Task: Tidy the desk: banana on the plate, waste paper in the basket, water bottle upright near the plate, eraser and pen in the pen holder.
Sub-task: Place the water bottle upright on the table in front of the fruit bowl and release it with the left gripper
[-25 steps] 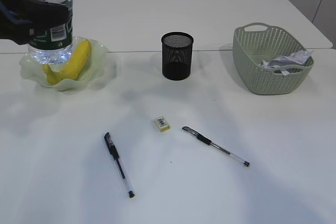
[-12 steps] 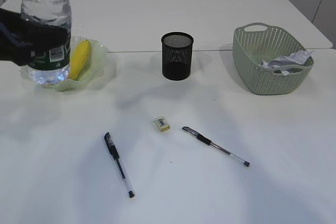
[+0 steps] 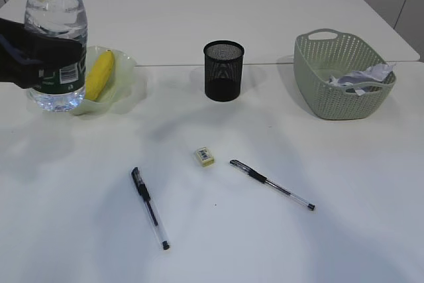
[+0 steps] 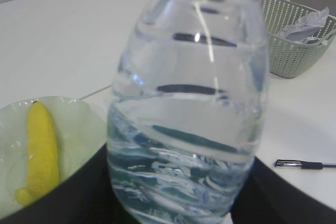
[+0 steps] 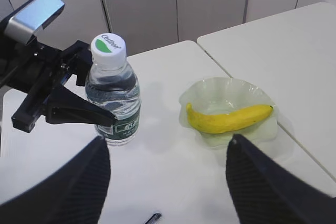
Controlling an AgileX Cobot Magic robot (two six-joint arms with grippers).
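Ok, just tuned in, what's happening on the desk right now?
The left gripper holds the water bottle upright by its label band, base high above the table beside the plate, where the banana lies. The waste paper sits in the basket. The eraser and two pens lie on the table; the pen holder looks empty. The right gripper's jaws are open, holding nothing.

Looks like an office or lab room: plain white tables [image 3: 278, 18] pushed together, seam running from 9 to 3 o'clock, pale grey cabinet panels [image 5: 173, 9] along the wall at 12 o'clock. Desk items on top: black mesh pen holder [image 3: 224, 71] near centre, pens [image 3: 150, 207] toward 6 o'clock, green basket [image 3: 341, 77] at 2 o'clock.
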